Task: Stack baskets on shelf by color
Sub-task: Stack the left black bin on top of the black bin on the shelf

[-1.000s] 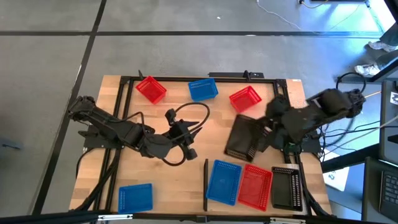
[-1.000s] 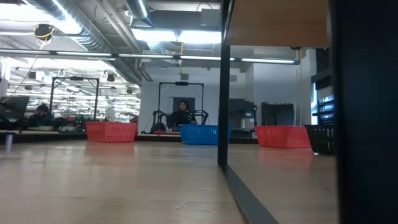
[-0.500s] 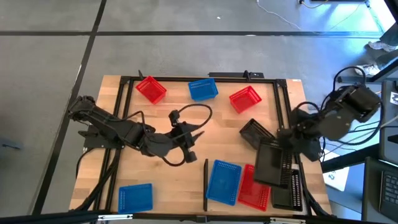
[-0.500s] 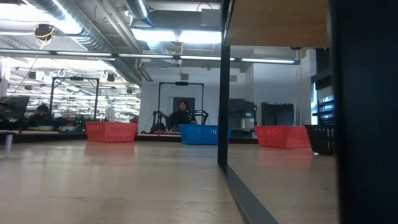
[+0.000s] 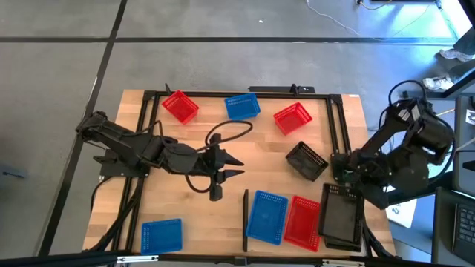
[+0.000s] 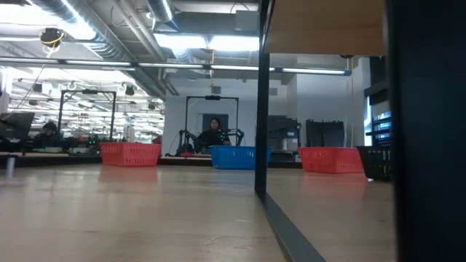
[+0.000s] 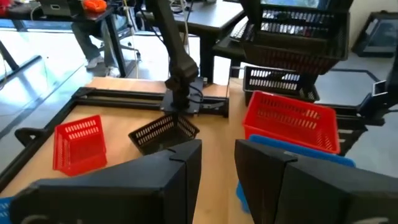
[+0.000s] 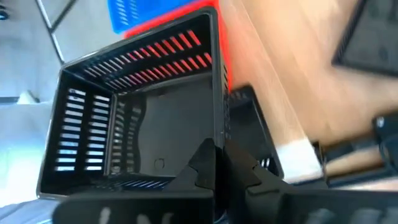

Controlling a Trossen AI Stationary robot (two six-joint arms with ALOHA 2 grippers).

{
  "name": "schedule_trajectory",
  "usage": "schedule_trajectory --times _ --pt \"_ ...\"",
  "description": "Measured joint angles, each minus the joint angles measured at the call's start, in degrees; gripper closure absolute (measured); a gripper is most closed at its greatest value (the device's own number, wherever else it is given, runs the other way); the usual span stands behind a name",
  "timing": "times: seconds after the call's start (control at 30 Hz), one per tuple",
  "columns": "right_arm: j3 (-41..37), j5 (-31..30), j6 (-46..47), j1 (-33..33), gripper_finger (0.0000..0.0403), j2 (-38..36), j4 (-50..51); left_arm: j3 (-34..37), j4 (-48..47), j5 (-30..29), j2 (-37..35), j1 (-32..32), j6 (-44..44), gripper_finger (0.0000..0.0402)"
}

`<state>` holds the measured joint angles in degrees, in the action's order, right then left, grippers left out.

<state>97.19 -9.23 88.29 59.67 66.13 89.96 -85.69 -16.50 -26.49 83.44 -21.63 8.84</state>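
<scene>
Black basket carried over the shelf stack

The right claw [image 8: 219,167] is clamped on a black basket [image 5: 341,216] above another at the counter's [image 5: 185,215] near right corner, beside red [image 5: 303,220] and blue baskets [image 5: 267,216]; the left claw [image 5: 231,167] stands apart mid-counter.

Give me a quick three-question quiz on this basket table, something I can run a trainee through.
1. True or false: the left gripper is holding a basket.
2. The right gripper is pinching the rim of which basket? A red, B blue, C black.
3. Fill in: in the high view, the basket lying right beside the blue basket, on the right arm's side, is ____.

Key: 1 false, its fingers are open and hold nothing. 2 C, the black basket. 3 red, the red basket.
</scene>
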Motion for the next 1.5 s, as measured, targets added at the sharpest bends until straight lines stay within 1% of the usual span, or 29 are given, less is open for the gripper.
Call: schedule_trajectory --times 0.17,0.3,0.6,0.93,1.03,1.37,1.5 --pt "-4.11 0.23 8.89 4.83 0.0403 0.02 0.04 0.00 0.02 0.27 0.04 0.57 0.03 0.0312" --pt "-6.41 2.34 12.42 7.96 0.0403 -0.02 -0.02 0.00 0.05 2.41 0.04 1.56 1.28 0.0312" --pt "-8.16 2.08 11.93 11.19 0.0403 0.10 -0.36 0.00 0.07 2.65 0.04 2.88 1.68 0.0312" --pt "-10.61 1.65 11.35 11.52 0.0403 0.09 -0.31 0.00 0.07 2.66 0.06 2.87 1.65 0.0312" --pt "-10.61 0.73 9.46 11.52 0.0403 0.09 -0.42 0.00 0.09 2.65 0.06 2.86 1.66 0.0312" --pt "-10.59 0.72 6.12 11.52 0.0403 0.11 -0.58 0.00 0.09 2.65 0.06 2.86 2.75 0.0312" --pt "-10.61 0.74 5.91 11.52 0.0390 0.11 -0.53 0.00 0.09 2.65 0.06 2.86 2.73 0.0312"
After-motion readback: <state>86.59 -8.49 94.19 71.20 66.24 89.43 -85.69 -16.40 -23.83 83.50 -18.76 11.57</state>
